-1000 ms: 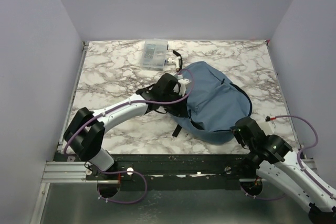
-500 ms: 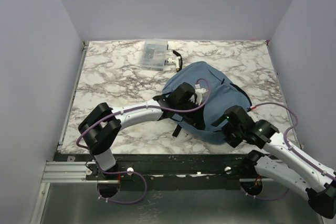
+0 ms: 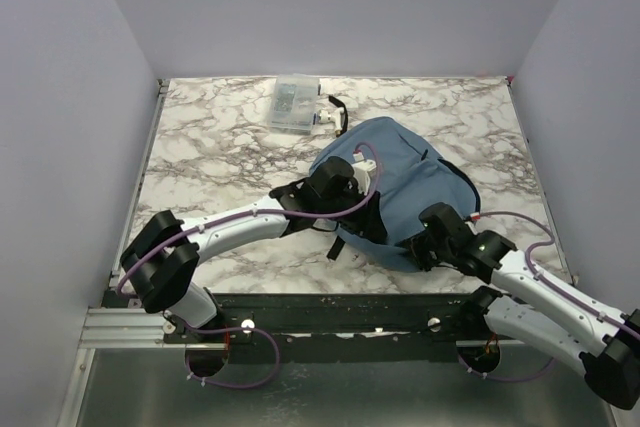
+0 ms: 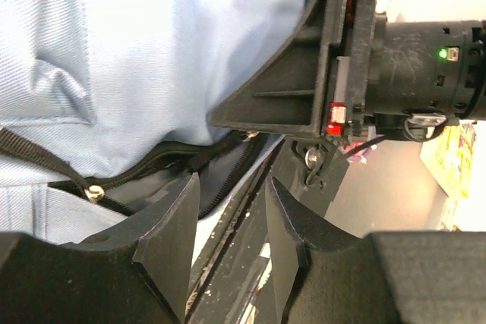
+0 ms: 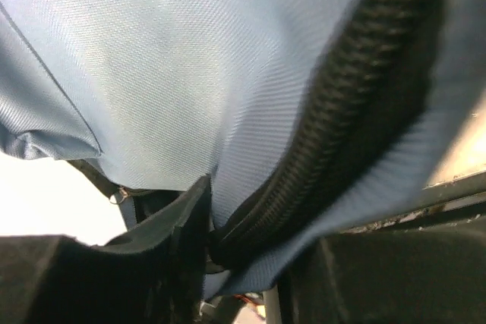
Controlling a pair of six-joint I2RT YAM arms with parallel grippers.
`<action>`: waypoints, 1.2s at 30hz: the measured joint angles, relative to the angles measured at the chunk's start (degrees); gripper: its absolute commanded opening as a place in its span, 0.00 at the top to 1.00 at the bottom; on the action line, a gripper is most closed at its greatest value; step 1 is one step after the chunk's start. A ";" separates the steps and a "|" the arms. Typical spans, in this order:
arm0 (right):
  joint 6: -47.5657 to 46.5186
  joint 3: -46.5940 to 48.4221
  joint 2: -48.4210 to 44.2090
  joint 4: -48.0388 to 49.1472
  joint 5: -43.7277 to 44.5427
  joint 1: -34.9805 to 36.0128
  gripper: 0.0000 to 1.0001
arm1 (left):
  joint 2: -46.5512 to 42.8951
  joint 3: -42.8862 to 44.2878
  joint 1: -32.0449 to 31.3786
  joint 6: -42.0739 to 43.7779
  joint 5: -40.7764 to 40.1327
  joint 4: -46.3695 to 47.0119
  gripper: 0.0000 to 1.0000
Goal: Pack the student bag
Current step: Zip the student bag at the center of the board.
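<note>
A second ago the left arm was stretched to the left side of the bag (image 3: 410,182); it has since pushed over the fabric and drawn back a little. The left gripper (image 4: 231,202) now hangs at the bag's near-left side with its fingers spread and nothing between them. The bag lies on the right half of the counter (image 3: 210,137), between the middle and the near edge. Its near part is now more gathered than before.

The bigger change is on the right. The right arm was already close beside the bag's near right side, and it has shifted a little to the left along the bag's near edge. The right gripper (image 5: 262,233) seems to be pinching the fabric rim at the zip (image 5: 342,111). I judge that the two arms are getting ready to hold the mouth open, so packing itself is not yet started.

By count:
- one bag
- two arms
- one clear box (image 3: 293,104) at the far edge, left of the middle
- one small black and white thing (image 3: 335,114) just beside it, too small to name
</note>
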 measured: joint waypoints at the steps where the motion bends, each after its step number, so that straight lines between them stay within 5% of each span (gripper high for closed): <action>1: 0.55 -0.22 -0.22 0.00 0.20 0.02 0.88 | -0.13 -0.22 0.37 0.00 -0.11 0.04 0.57; 3: 0.92 -1.42 -1.18 0.17 0.57 0.04 0.99 | -0.22 -0.61 1.38 0.04 -0.26 0.04 0.56; 16: -27.15 -20.37 -25.53 25.22 7.76 0.09 0.99 | 3.41 0.55 3.32 1.44 3.48 2.84 0.58; 29: -44.83 -22.47 -30.27 35.39 10.84 0.09 0.99 | 6.67 6.73 2.99 4.50 4.37 4.42 0.58; 36: -47.63 -23.15 -32.33 38.01 13.64 0.09 0.99 | 8.87 10.05 3.34 3.82 6.54 6.05 0.80</action>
